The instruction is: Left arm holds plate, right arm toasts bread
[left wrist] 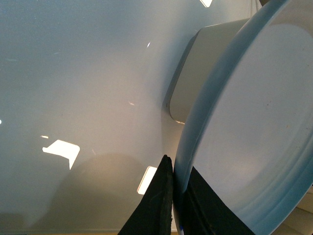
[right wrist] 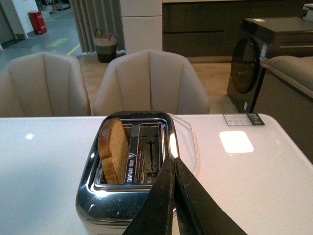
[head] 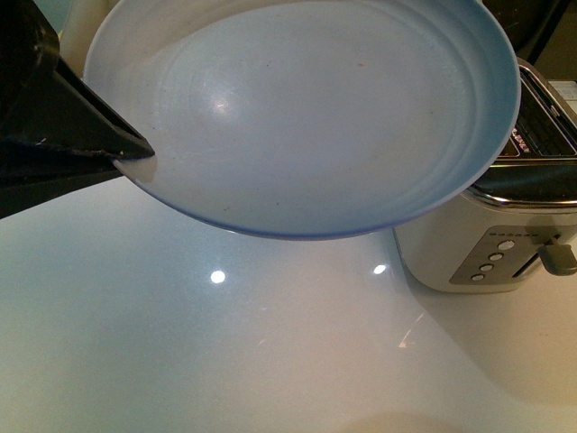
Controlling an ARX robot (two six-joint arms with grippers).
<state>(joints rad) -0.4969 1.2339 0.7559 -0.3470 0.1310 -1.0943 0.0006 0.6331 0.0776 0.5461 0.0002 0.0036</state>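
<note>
The pale blue plate [head: 315, 108] hangs tilted above the white table, bare of food, filling the top of the front view. My left gripper [head: 135, 149] is shut on its rim at the left edge; in the left wrist view its black jaws pinch the plate [left wrist: 254, 127] rim between them, left gripper [left wrist: 173, 169]. The bread [right wrist: 114, 148] stands upright in one slot of the chrome toaster [right wrist: 105, 196], its rounded top poking out. My right gripper [right wrist: 172, 161] is shut and empty, hovering just over the toaster's top beside the other slot.
The toaster [head: 496, 244] stands at the right of the table, its lever [head: 559, 257] and round buttons facing front, partly under the plate. In the right wrist view, beige chairs [right wrist: 149, 81] line the table's far side, and a label card [right wrist: 243, 119] lies on the tabletop.
</note>
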